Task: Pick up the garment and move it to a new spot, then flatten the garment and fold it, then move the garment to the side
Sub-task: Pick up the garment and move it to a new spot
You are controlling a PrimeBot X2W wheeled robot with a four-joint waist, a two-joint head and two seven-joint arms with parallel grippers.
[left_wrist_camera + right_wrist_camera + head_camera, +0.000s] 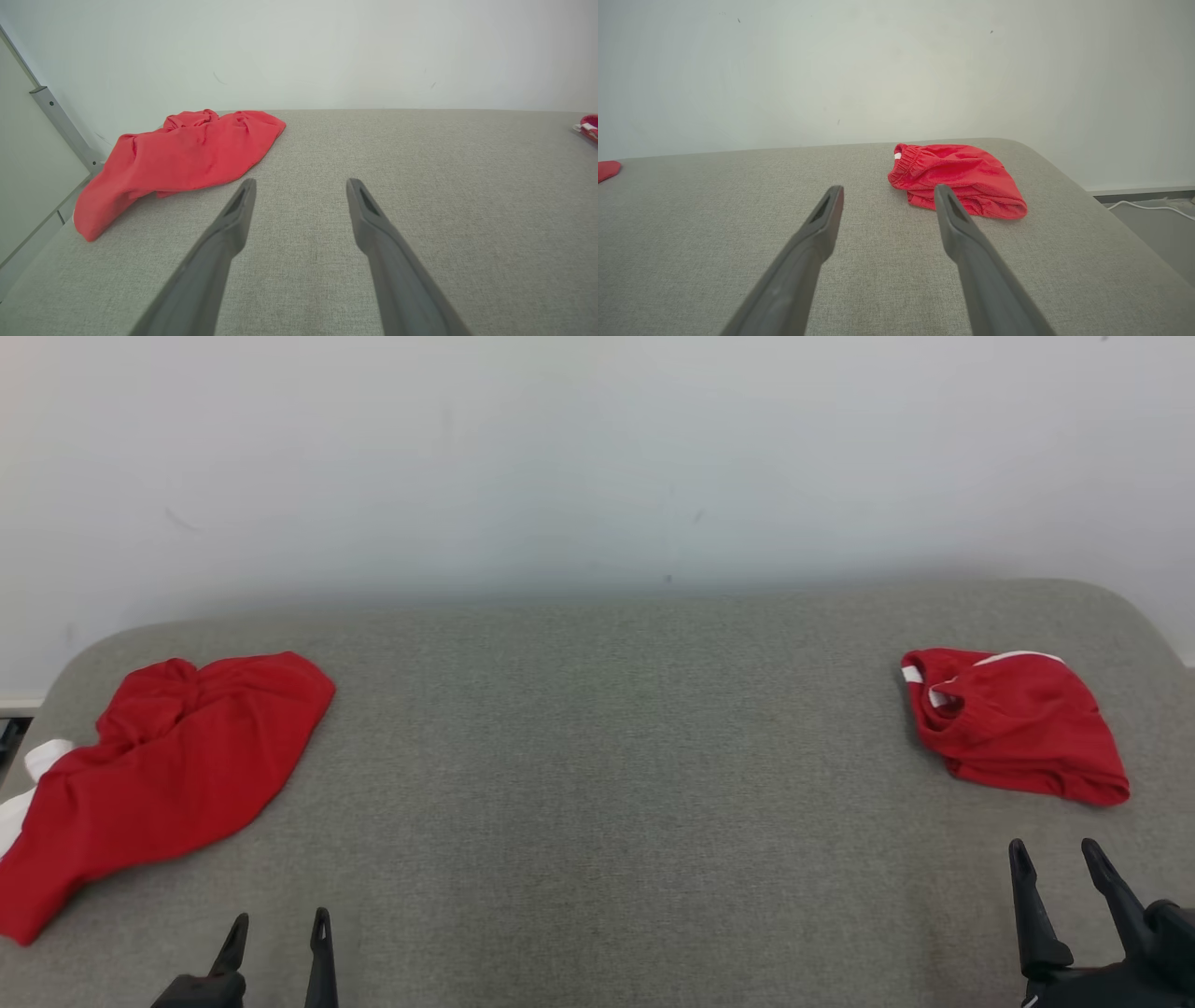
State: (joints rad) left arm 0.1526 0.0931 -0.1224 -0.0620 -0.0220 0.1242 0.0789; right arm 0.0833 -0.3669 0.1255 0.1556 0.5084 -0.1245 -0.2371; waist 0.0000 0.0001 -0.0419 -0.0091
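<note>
A crumpled red garment (168, 775) lies at eleven o'clock from the nearer left tool (280, 917). It and the right tool (1054, 845) gape empty.

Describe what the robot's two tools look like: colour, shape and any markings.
The left tool and the right tool look alike: each has two long, slim fingers, matt charcoal grey up close, near black in the head view. Each finger tapers to a blunt tip, with a narrow slot-like recess on its inner face near the end. The right tool's fingers join a chunky black base.
</note>
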